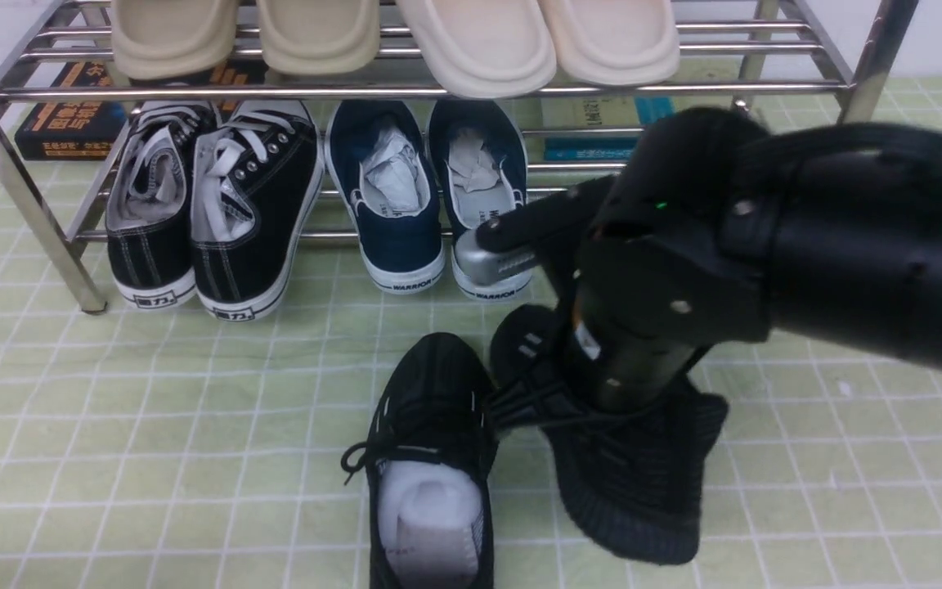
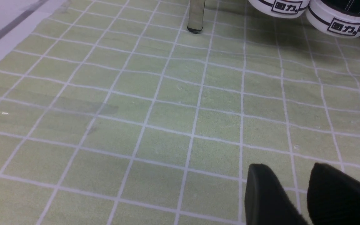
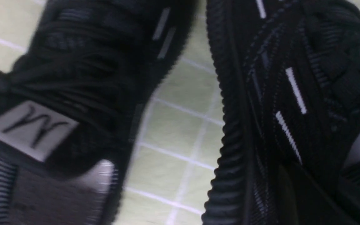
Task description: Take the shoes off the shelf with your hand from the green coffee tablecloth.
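The two black knit shoes are off the chrome shelf (image 1: pixel 405 92) and on the green grid tablecloth (image 1: pixel 152 425). The left shoe (image 1: pixel 430 458) lies flat with white paper stuffing showing. The right shoe (image 1: pixel 643 491) is tilted on its side. My right arm's black hand (image 1: pixel 610 360) reaches down into that shoe's opening, fingertips hidden, and its silver wrist camera (image 1: pixel 491 262) sticks out to the left. Both shoes fill the right wrist view, the left one (image 3: pixel 73 78) and the right one (image 3: pixel 292 93). My left gripper (image 2: pixel 287 175) is open and empty above bare cloth.
Black canvas white-soled sneakers (image 1: pixel 209 213) and navy slip-ons (image 1: pixel 393 196) sit on the lower tier. Beige slippers (image 1: pixel 471 41) lie on the top tier. Books (image 1: pixel 70 123) lie behind the shelf. A shelf leg (image 2: pixel 195 15) and the canvas sneaker heels (image 2: pixel 339 18) show in the left wrist view.
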Robot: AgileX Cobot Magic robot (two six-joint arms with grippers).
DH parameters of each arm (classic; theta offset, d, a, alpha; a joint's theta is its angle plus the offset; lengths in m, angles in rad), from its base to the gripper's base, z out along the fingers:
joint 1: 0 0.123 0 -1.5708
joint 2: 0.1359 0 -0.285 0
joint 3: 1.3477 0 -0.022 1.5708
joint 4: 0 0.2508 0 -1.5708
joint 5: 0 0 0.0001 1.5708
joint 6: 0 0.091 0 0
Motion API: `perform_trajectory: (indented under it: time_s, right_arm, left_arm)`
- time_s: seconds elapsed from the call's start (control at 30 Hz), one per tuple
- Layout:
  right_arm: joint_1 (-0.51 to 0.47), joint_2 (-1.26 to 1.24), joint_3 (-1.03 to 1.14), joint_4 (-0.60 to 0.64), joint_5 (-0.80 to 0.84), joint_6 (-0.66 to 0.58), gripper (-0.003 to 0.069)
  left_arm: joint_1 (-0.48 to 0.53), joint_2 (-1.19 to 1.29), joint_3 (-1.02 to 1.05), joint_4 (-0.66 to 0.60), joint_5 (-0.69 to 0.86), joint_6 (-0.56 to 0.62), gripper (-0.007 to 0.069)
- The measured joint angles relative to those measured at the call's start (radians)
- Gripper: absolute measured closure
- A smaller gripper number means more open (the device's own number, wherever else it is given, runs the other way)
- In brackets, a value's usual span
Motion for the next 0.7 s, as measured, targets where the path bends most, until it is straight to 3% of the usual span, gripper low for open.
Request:
perform_trajectory:
  time_s: [0.3,0.7]
  right_arm:
    - [0.001,0.035,-0.001,0.061,-0.007,0.001,0.0641]
    - [0.001,0.006,-0.045,-0.045,0.094,0.008,0.0632]
  left_arm:
    - [0.0,0.0,0.0,0.0,0.0,0.0,0.0383]
    - [0.0,0.0,0.0,0.0,0.0,0.0,0.0383]
